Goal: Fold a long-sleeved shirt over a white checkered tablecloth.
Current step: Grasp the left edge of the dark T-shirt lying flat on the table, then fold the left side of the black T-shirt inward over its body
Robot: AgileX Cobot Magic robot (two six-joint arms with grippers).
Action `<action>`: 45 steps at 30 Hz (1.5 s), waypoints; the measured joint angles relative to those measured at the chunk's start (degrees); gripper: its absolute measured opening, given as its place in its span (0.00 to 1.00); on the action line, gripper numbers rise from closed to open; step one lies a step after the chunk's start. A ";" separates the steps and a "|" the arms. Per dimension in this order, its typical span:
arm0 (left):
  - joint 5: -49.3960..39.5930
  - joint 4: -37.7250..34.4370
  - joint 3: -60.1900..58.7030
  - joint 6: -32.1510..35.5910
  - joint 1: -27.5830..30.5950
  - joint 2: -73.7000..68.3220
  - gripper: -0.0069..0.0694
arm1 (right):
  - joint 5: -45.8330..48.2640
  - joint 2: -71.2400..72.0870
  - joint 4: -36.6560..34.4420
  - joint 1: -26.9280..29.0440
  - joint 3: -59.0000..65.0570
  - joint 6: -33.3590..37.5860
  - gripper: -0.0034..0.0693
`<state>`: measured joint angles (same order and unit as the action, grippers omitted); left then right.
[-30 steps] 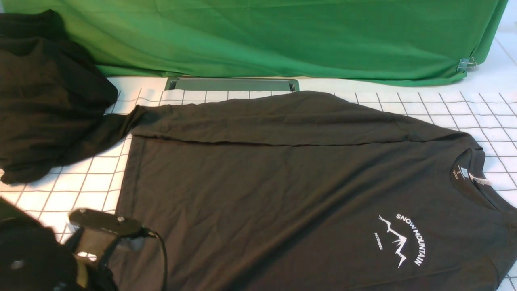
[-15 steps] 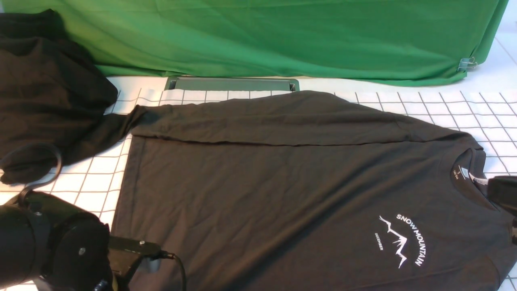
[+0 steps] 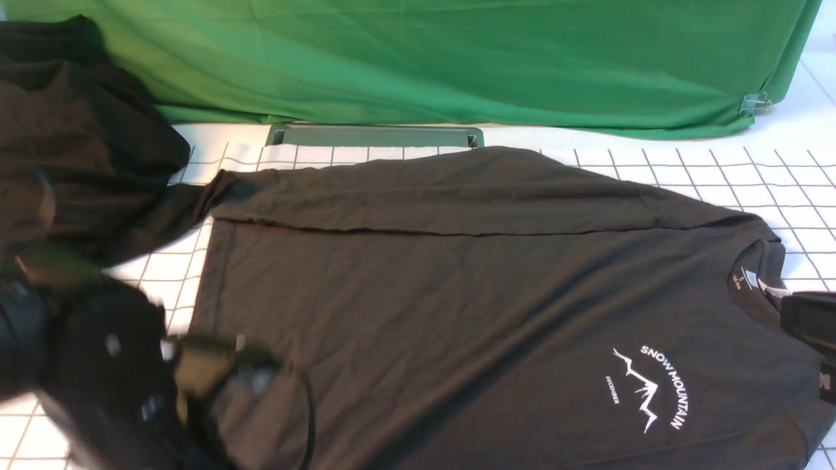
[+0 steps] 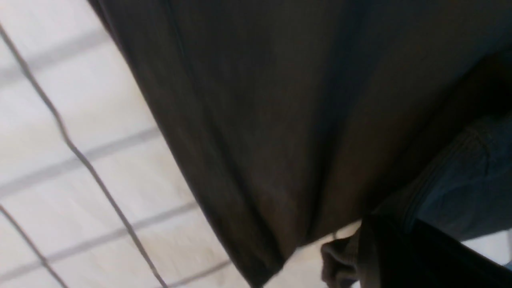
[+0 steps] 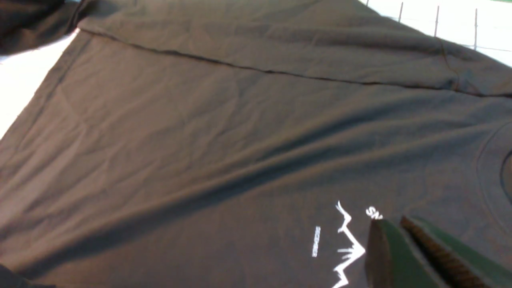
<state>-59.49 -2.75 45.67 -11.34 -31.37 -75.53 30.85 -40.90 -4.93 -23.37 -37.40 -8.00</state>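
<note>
The scene is taken from the robot's own side by a raised front camera aimed forward and down, so that most of the long-sleeved shirt, the white checkered tablecloth and the green cloth behind are covered from afar. The shirt's hem is seen very close and blurred in the left wrist view, and the chest print at low, near range in the right wrist view. Only the chest print area is shared with the front view.
</note>
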 joint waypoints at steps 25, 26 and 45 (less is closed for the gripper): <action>-4.30 4.99 37.39 8.59 23.42 -28.69 0.10 | 23.76 -21.04 -13.68 -4.92 -8.54 18.06 0.11; -4.30 5.04 37.39 8.64 23.42 -29.11 0.10 | 23.29 -22.39 -13.31 -5.91 -8.62 18.24 0.13; -3.77 3.71 37.39 9.18 23.42 -30.15 0.10 | 0.72 -53.90 -1.69 -12.85 -8.93 18.13 0.45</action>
<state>-63.26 0.97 83.06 -2.16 -7.95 -105.67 31.56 -94.80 -6.62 -36.23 -46.33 10.13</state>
